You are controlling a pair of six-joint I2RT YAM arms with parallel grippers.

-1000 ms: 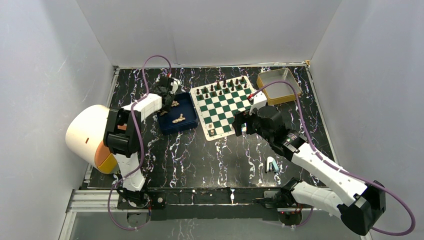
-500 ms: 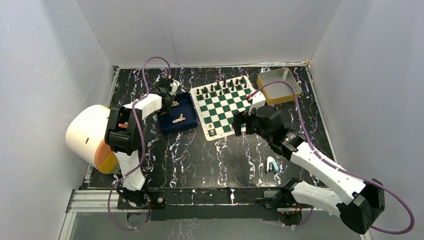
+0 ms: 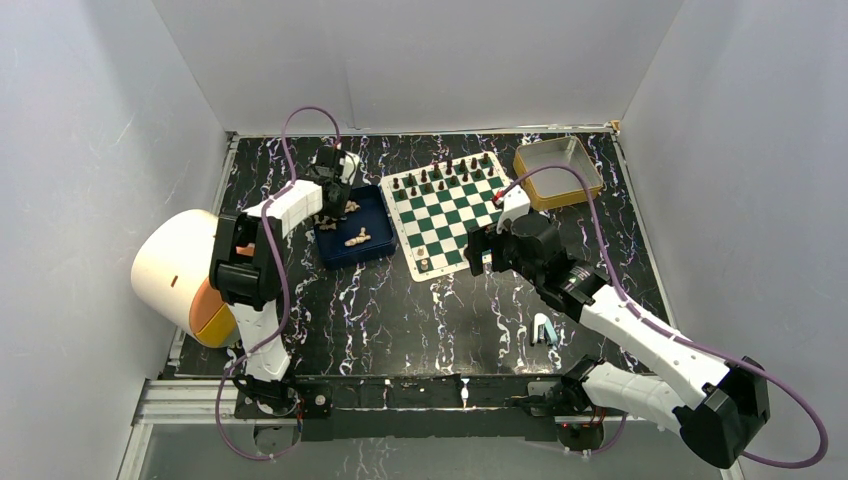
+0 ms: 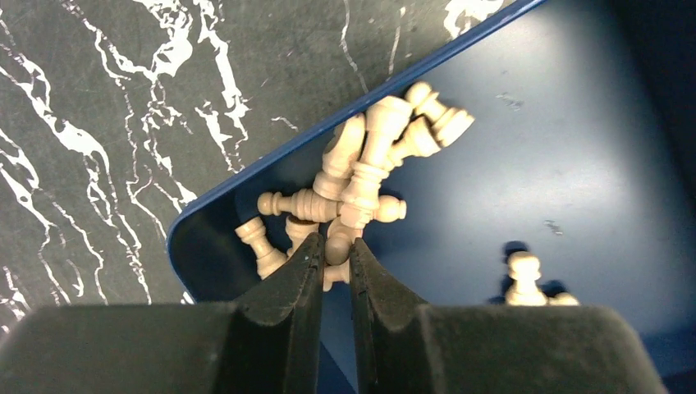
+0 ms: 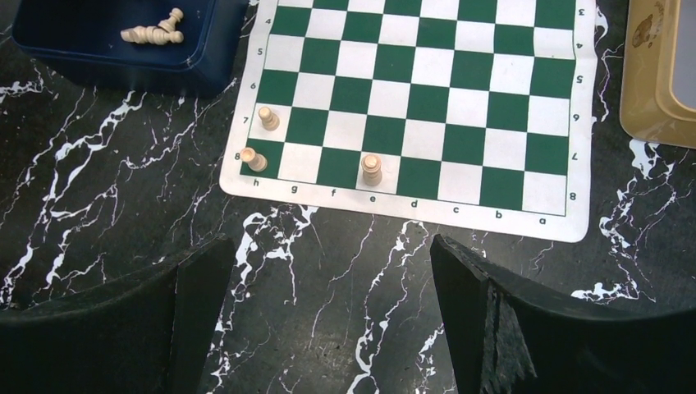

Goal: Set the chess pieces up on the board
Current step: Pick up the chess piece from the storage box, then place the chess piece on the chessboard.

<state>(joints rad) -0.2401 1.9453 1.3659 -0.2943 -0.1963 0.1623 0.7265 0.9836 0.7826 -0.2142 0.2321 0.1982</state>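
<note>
Cream chess pieces (image 4: 361,180): mostly heaped in a corner of blue tray (image 4: 574,164), three upright on the board (image 5: 460,98). Pinches one cream piece (image 4: 335,240) from the heap, left gripper (image 4: 336,258) almost closed, for lifting out. Holds right gripper (image 5: 328,246) wide open, empty, beside the board

Left arm (image 3: 292,204) and right arm (image 3: 640,335) of boxy white links, bulky rounded black joint housings, thin purple cable (image 3: 310,116) looping along each, left end effector (image 4: 335,256) and right end effector (image 5: 328,271) with matte black, wedge-shaped fingers (image 5: 492,328)
</note>
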